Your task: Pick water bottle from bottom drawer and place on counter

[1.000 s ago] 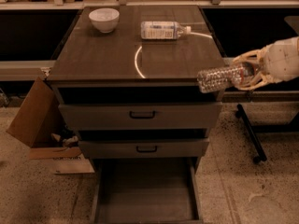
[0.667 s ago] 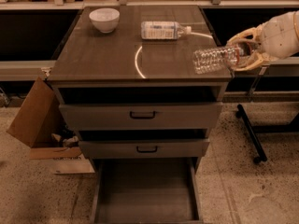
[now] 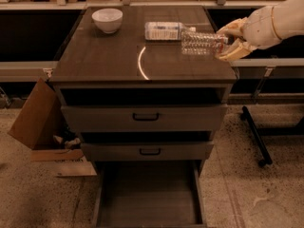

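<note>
Dark wood-grain table [image 3: 104, 56] carries a white bowl [image 3: 107, 19] and a larger labelled bottle [image 3: 166, 31]; over its right edge the tool [image 3: 227, 42] clamps the water bottle [image 3: 202, 42] sideways (bottom drawer [image 3: 149, 198] open below). Lower it onto bare wood before letting go.

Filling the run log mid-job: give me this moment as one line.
phase: placing | hand: over the counter's right edge, shut on water bottle | water bottle: horizontal, not released | bottom drawer: open
</note>
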